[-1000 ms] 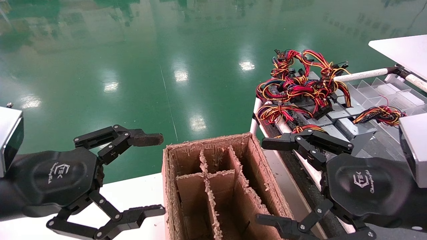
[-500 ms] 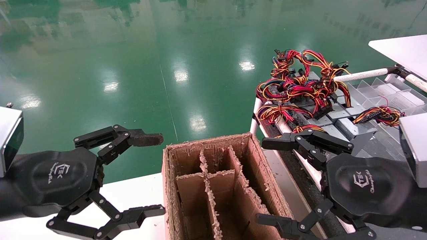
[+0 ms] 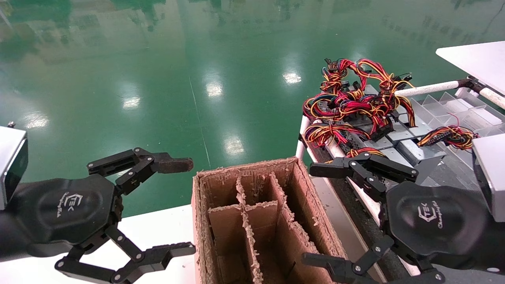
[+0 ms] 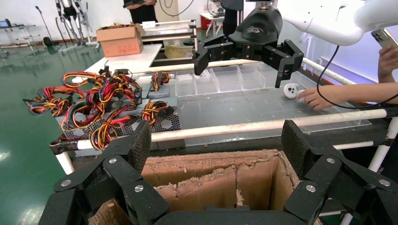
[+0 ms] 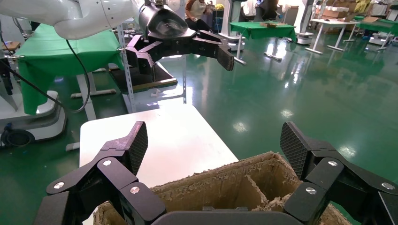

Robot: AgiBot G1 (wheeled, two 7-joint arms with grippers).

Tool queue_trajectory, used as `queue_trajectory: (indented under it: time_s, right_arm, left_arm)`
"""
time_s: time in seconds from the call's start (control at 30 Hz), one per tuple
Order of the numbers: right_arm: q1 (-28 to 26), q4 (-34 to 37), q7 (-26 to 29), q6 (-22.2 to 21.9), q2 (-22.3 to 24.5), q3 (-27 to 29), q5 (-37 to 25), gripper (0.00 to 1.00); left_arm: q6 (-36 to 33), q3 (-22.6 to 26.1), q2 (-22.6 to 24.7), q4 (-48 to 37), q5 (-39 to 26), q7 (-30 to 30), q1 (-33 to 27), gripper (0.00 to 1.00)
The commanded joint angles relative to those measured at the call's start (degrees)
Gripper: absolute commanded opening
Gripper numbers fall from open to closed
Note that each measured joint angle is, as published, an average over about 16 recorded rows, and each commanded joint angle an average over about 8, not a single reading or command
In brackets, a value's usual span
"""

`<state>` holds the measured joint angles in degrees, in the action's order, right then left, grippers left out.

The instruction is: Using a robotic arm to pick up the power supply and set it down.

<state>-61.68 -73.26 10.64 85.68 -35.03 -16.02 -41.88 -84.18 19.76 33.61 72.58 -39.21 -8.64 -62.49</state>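
Observation:
My right gripper (image 3: 312, 215), on the robotic arm with all-black fingers, hangs open and holds nothing, between the cardboard box and the rack. The power supply (image 3: 412, 153) is a grey metal box on the rack just beyond its upper finger, with a compact red, yellow and black wire bundle (image 3: 363, 151). In the left wrist view the power supply (image 4: 165, 123) shows a perforated side. My left gripper (image 3: 187, 206), with a brownish worn pad, stands open left of the box.
A worn cardboard box (image 3: 300, 185) with dividers stands between the grippers on a white table (image 3: 165, 223). More grey units under tangled wire loops (image 3: 355, 98) fill the rack's far end. White rails (image 3: 428, 88) edge the rack. A person's hand (image 4: 319, 96) rests on it.

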Motion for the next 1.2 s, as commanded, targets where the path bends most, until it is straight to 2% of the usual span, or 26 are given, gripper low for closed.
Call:
queue_trajectory:
  time_s: [0.03,1.2]
  right_arm:
    - [0.0,0.0,0.0,0.0,0.0,0.0,0.0,1.0]
    - [0.0,0.0,0.0,0.0,0.0,0.0,0.0,1.0]
  left_arm:
    - [0.0,0.0,0.0,0.0,0.0,0.0,0.0,1.0]
    - [0.0,0.0,0.0,0.0,0.0,0.0,0.0,1.0]
